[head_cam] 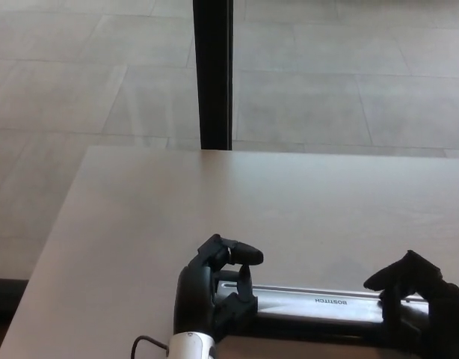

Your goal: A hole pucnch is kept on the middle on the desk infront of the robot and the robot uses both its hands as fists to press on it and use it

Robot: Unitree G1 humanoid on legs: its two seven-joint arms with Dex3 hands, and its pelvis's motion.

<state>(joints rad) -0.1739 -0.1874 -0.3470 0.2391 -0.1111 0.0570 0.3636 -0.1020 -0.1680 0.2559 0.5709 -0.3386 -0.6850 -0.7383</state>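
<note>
A long silver hole punch (319, 301) with a dark base lies across the near edge of the desk (237, 194), its label facing away from me. My left hand (213, 288) sits on the punch's left end with its fingers curled into a fist. My right hand (415, 298) rests on the punch's right end, fingers also curled; its lower part is cut off by the frame. Neither hand grips the bar; both sit on top of it.
A black vertical post (213, 75) stands behind the desk's far edge. Pale tiled floor (349, 82) lies beyond. A thin cable (143, 344) loops near my left wrist at the bottom edge.
</note>
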